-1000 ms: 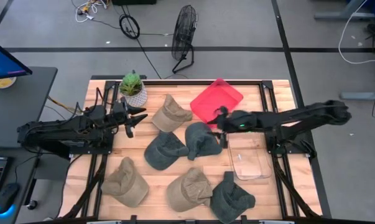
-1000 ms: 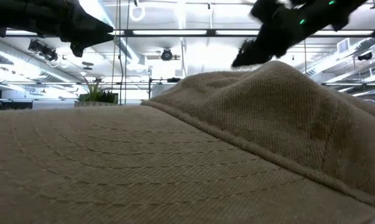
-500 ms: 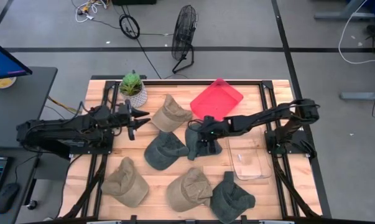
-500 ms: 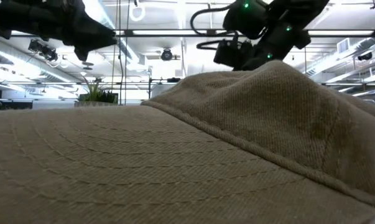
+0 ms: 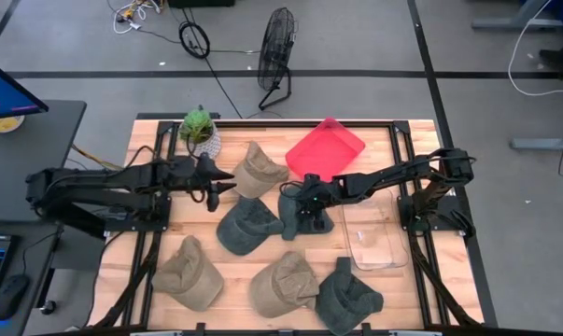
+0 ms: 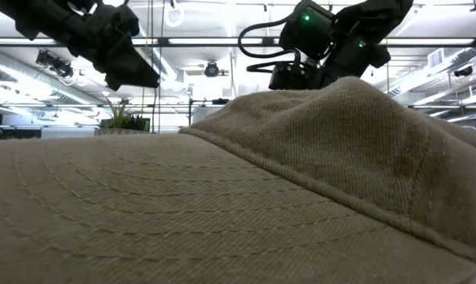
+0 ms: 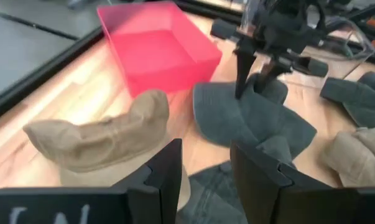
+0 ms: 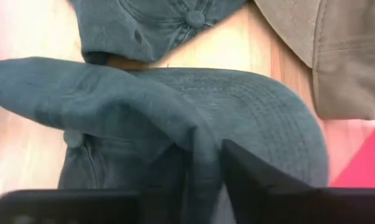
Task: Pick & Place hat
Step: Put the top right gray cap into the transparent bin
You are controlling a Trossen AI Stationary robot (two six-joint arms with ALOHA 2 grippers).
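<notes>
Several tan and dark teal hats lie on the wooden table. My right gripper (image 5: 304,201) is down on one dark teal hat (image 5: 306,213) at the table's middle, just in front of the red tray (image 5: 326,149), and is shut on it. That hat rests on the table by its brim and lower crown. My left gripper (image 5: 220,183) hovers open, with nothing between its fingers, left of a tan hat (image 5: 259,170). Its wrist view looks past that tan hat (image 7: 100,140) toward the held dark hat (image 7: 255,118). My right gripper pinches a raised fold of the dark teal hat's crown (image 8: 199,134) between its two fingers (image 8: 171,168), coming from above and pointing down. The cloth ridge fills the gap between them. The hat lies on the table under the gripper.
A clear plastic box (image 5: 374,238) stands right of the held hat. Another dark hat (image 5: 244,226) lies against it on the left; three more hats line the near edge. A potted plant (image 5: 199,131) stands at the far left. One tan hat (image 6: 222,197) fills the low view.
My right gripper has gone from beside the red tray toward the table's left and down onto the dark teal hat, and has stayed there since. My left gripper has moved toward the table's right, closer to the tan hat, and tipped downward.
</notes>
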